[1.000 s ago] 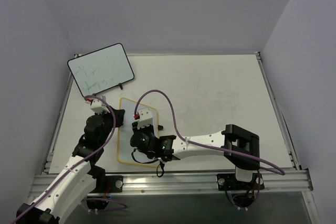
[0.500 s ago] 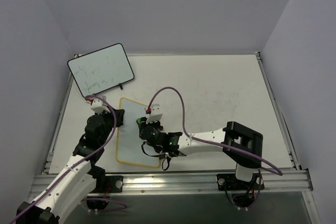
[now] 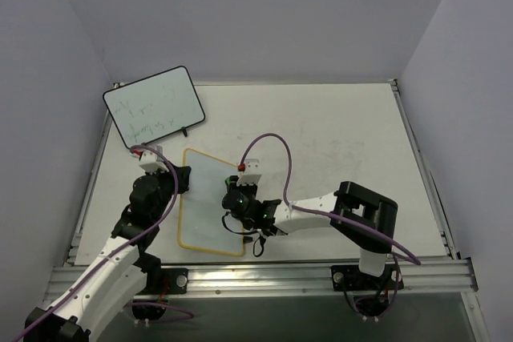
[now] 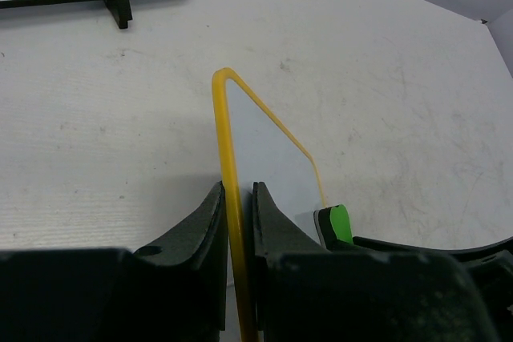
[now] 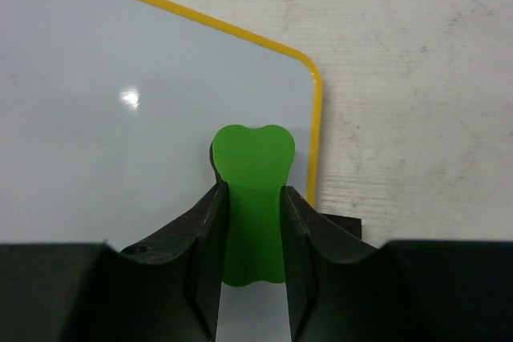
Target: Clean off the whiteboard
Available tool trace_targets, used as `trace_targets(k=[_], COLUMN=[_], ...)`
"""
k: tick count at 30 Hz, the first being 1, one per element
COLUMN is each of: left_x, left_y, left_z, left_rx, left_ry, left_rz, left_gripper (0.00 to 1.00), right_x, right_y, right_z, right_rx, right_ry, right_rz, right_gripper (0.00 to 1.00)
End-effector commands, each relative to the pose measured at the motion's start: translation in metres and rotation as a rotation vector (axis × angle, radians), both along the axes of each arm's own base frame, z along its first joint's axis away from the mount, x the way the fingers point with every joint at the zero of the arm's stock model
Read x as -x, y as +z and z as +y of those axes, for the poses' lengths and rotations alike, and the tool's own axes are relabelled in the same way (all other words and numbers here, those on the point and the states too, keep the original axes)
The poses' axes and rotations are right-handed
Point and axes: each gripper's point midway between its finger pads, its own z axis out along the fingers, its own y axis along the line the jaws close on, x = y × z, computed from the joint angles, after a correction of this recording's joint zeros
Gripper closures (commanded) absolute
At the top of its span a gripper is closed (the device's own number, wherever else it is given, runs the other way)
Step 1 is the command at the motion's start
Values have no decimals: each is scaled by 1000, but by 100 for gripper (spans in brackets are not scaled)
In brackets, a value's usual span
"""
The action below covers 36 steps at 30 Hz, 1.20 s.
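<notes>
The jaws of both arms are pinched on something. From the top camera, the left gripper (image 3: 183, 180) clamps the left edge of the whiteboard (image 3: 202, 207), which is held tilted over the table (image 3: 345, 134) near the arm bases. The right gripper (image 3: 232, 196) presses a green eraser (image 3: 233, 185) onto the board's right side. A black-rimmed whiteboard (image 3: 152, 108) with faint writing stands propped at the far left corner, well apart from the work.

In the left wrist view, we see the jaws closed tight on the yellow rim (image 4: 225, 130), one finger on either side of it, at the left gripper (image 4: 237, 198). The whiteboard (image 4: 264, 158) looks blank beyond them, and the eraser (image 4: 341, 224) peeks in at the right.

In the right wrist view, the right gripper (image 5: 252, 202) squeezes the eraser (image 5: 253, 162) between its two fingers. The pad sits on the whiteboard (image 5: 120, 110), just beside its rounded corner and right-hand rim. No writing shows on the surface here, so we judge that the wiping is nearly done.

We see two risks. The eraser is so close to the edge that a stroke outward could carry it over the rim and onto the table, which would jolt the board. The left jaws hold only a thin rim, so hard downward pressure or a sideways drag could twist the board out of that grip.
</notes>
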Motion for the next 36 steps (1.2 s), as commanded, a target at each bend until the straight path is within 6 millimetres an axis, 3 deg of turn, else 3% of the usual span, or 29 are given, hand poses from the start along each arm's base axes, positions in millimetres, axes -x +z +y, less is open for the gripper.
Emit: trace_targets(k=[1, 8, 16, 24, 29, 36], left_x=[0, 0, 0, 1, 1, 1], left_y=[34, 33, 32, 32, 32, 31], left_z=[-23, -23, -23, -23, -23, -23], left_rx=[-17, -18, -24, -23, -25, -25], left_ry=[-130, -130, -131, -131, -131, -131], left_rz=[-139, -134, -131, -133, -133, -132], left_gripper=[98, 98, 98, 98, 98, 98], right_x=[39, 36, 31, 31, 36, 35], right_y=[-94, -103, -97, -73, -76, -74], right_z=[-46, -56, -64, -45, -34, -39], right_rx=[290, 350, 407, 502, 572, 637], right_ry=[60, 25, -11, -14, -4, -12], right_rz=[212, 214, 180, 76, 48, 41], right_gripper=[100, 100, 100, 100, 100, 100])
